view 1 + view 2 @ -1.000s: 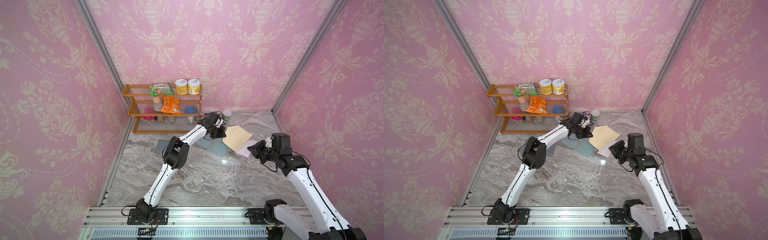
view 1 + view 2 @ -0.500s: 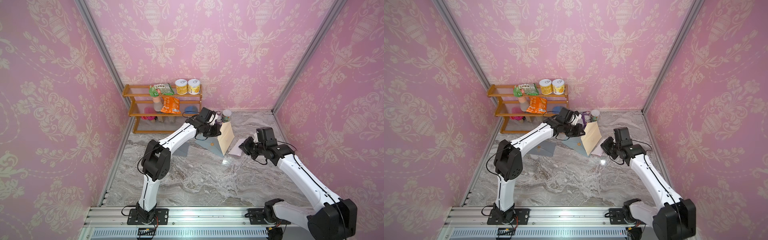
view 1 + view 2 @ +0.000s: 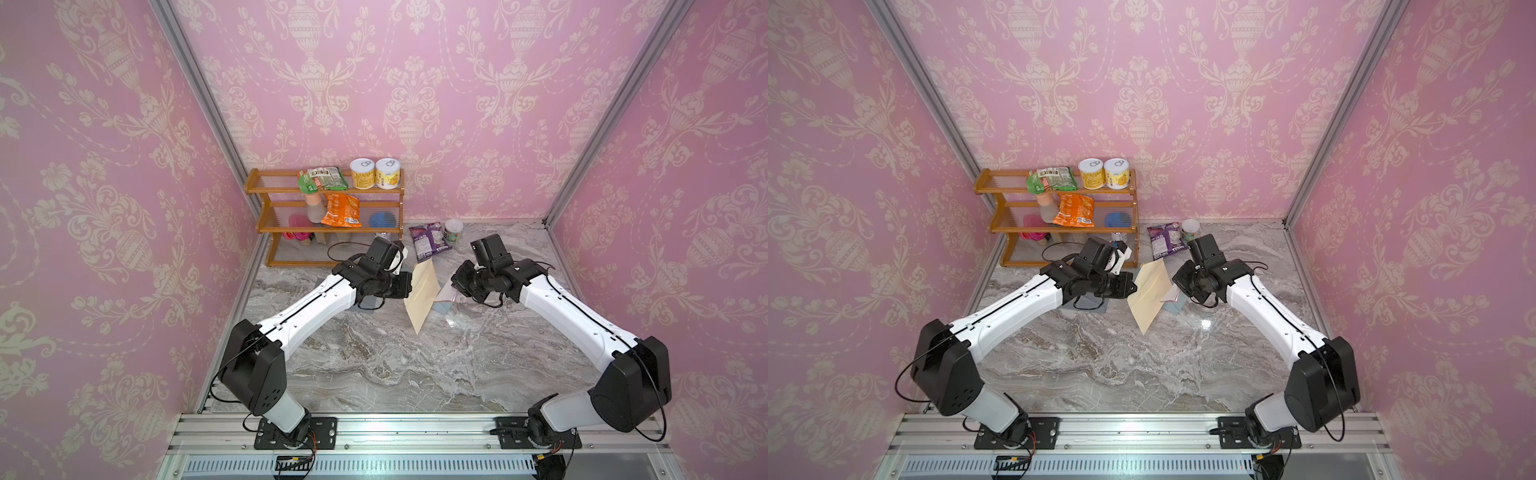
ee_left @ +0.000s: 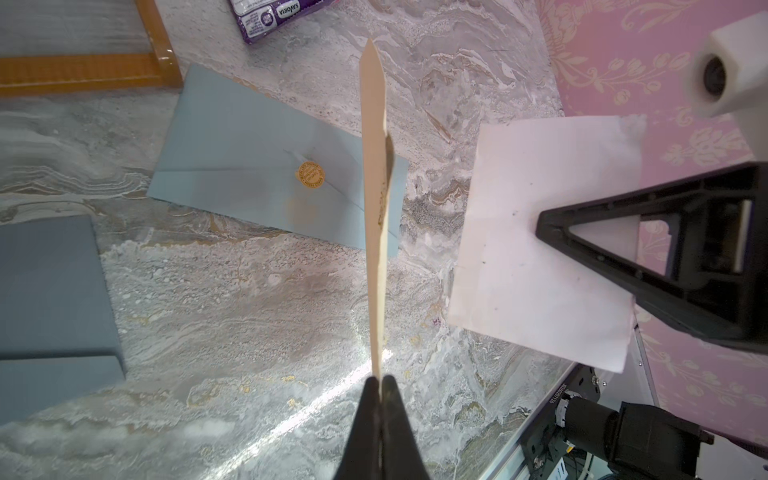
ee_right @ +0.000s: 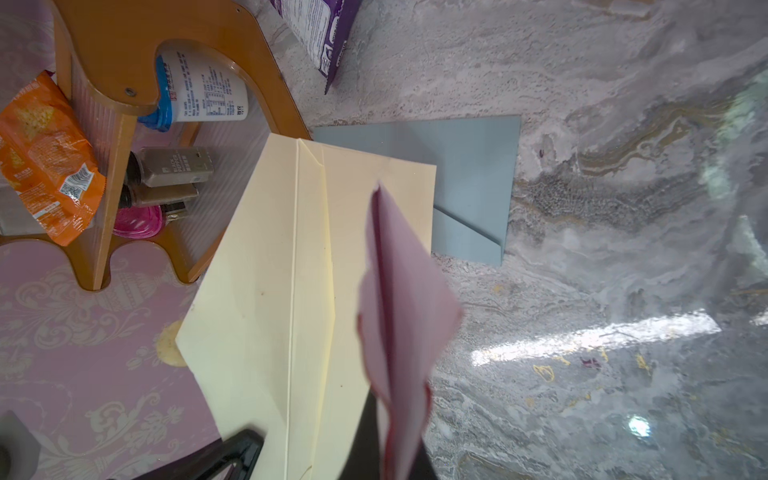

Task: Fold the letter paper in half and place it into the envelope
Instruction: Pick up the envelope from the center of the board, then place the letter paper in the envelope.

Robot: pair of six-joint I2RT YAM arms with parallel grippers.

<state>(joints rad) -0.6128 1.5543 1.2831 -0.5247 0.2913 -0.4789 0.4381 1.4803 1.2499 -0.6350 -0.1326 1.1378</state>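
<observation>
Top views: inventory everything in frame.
table: 1, grey marble, under everything
shelf: 1, brown wood, back wall
cans: 2, yellow, top tier
green packet: 1, green, top tier
orange packet: 1, orange, middle tier
other shelf items: several, mixed colours, lower tiers
purple packet: 1, purple, table by shelf
cup: 1, whitish, beside purple packet
blue envelope: 1, grey-blue, orange seal, flat on table
pad: 1, grey, table before shelf
cream envelope: 1, cream, held upright mid-scene
paper: 1, pinkish white, folded, held beside cream envelope
left gripper: 1, black, shut on cream envelope
right gripper: 1, black, shut on paper
</observation>
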